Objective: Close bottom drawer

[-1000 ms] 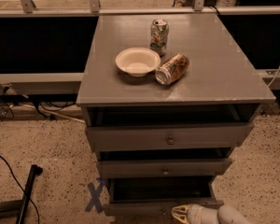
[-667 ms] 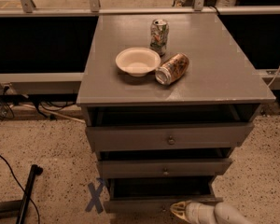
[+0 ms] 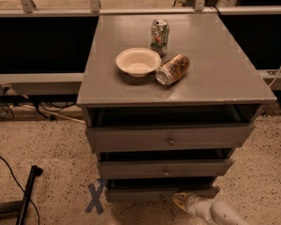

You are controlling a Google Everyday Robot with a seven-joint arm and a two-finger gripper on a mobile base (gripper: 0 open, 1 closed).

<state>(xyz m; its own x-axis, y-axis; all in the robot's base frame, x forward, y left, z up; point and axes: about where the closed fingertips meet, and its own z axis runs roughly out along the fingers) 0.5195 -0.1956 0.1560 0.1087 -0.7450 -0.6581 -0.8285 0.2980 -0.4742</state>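
The bottom drawer [image 3: 154, 193] is the lowest of three grey drawers in the cabinet, with a thin plain front and a dark gap above it, pulled out a little. The middle drawer [image 3: 165, 168] and the top drawer [image 3: 168, 138] each have a small knob and also stand out from the cabinet. My gripper [image 3: 181, 200] comes in from the lower right on a white arm, its tip right at the front of the bottom drawer, towards its right side.
On the cabinet top [image 3: 225, 74] are a white bowl [image 3: 138, 62], an upright can [image 3: 159, 31] and a can lying on its side [image 3: 173, 69]. A blue X [image 3: 96, 197] is marked on the speckled floor at the left. A black pole [image 3: 27, 196] lies at the lower left.
The gripper has stayed at the front of the bottom drawer, moving towards the cabinet. The bottom drawer has been pushed further in; the other drawers look the same.
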